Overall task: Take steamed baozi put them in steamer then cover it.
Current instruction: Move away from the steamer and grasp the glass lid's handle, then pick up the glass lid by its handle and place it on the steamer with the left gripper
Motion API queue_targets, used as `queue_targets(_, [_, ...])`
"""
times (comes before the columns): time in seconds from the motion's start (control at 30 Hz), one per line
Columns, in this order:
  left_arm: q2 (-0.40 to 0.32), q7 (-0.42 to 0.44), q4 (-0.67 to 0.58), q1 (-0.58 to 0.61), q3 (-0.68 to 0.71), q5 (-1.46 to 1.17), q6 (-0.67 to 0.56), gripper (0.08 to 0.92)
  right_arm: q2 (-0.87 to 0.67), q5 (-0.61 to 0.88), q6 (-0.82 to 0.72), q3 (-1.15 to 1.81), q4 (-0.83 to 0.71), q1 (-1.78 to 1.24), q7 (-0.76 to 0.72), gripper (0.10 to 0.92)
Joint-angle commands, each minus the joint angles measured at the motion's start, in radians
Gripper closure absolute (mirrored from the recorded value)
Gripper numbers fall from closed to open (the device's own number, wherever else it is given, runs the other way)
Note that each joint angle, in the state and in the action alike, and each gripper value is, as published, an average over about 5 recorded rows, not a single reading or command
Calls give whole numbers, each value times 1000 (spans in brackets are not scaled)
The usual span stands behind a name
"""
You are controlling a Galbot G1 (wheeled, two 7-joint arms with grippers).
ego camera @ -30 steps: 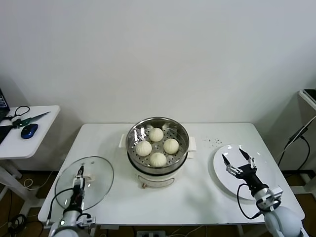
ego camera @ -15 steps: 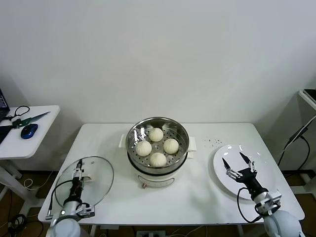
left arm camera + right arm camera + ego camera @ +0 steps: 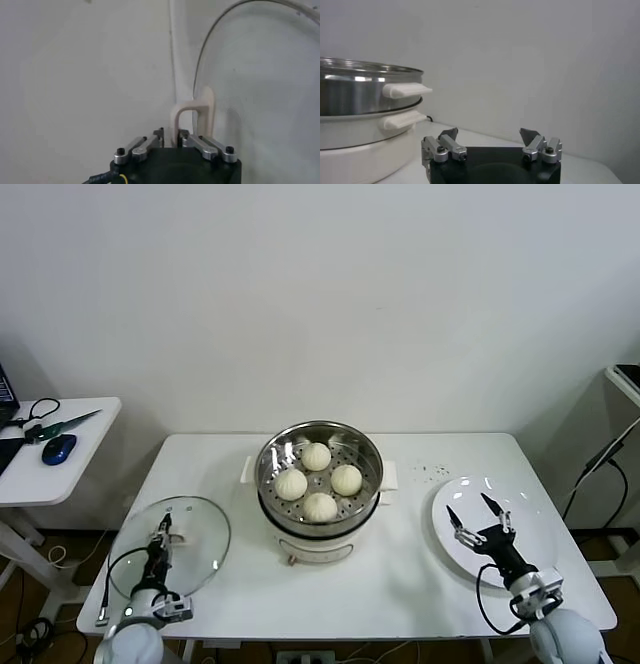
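Four cream-white baozi [image 3: 319, 480] lie in the shiny steel steamer [image 3: 270, 471] on its white pot base at the table's middle. The steamer also shows in the right wrist view [image 3: 365, 95]. The clear glass cover [image 3: 200, 534] lies flat on the table at the front left. My left gripper [image 3: 162, 533] is closing on the cover's white handle [image 3: 194, 115]. My right gripper [image 3: 472, 515] is open and empty over the white plate [image 3: 540, 529] at the right.
A side table [image 3: 90, 424] at the far left holds a blue mouse [image 3: 59, 449] and scissors [image 3: 60, 424]. Dark crumbs [image 3: 432, 472] lie on the table behind the plate.
My left gripper has stayed at the cover's handle with only a slight shift. My right gripper has drawn back a little toward the front over the plate.
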Motion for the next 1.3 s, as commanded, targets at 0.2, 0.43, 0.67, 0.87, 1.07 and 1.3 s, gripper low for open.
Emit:
queue_targets(0.2, [40, -3, -246, 98, 14, -135, 45, 854, -6, -11, 6, 7, -21, 14, -5, 203])
queue_targets(0.43, [107, 35, -509, 212, 27, -174, 252, 854, -16, -11, 11, 11, -42, 29, -8, 203])
queue_targets(0.67, [228, 99, -681, 244, 86, -174, 474, 854, -28, -20, 14, -1, -72, 61, -10, 203])
queue_targets(0.87, [353, 163, -734, 165, 229, -232, 604, 854, -39, -28, 13, -18, -95, 89, -10, 203])
queue_targets(1.07, [446, 292, -737, -39, 489, -210, 714, 854, -42, -38, 12, -30, -118, 111, -14, 203])
queue_targets(1.3, [366, 506, -653, -278, 746, -31, 763, 854, -42, -41, 19, -28, -148, 129, -17, 203])
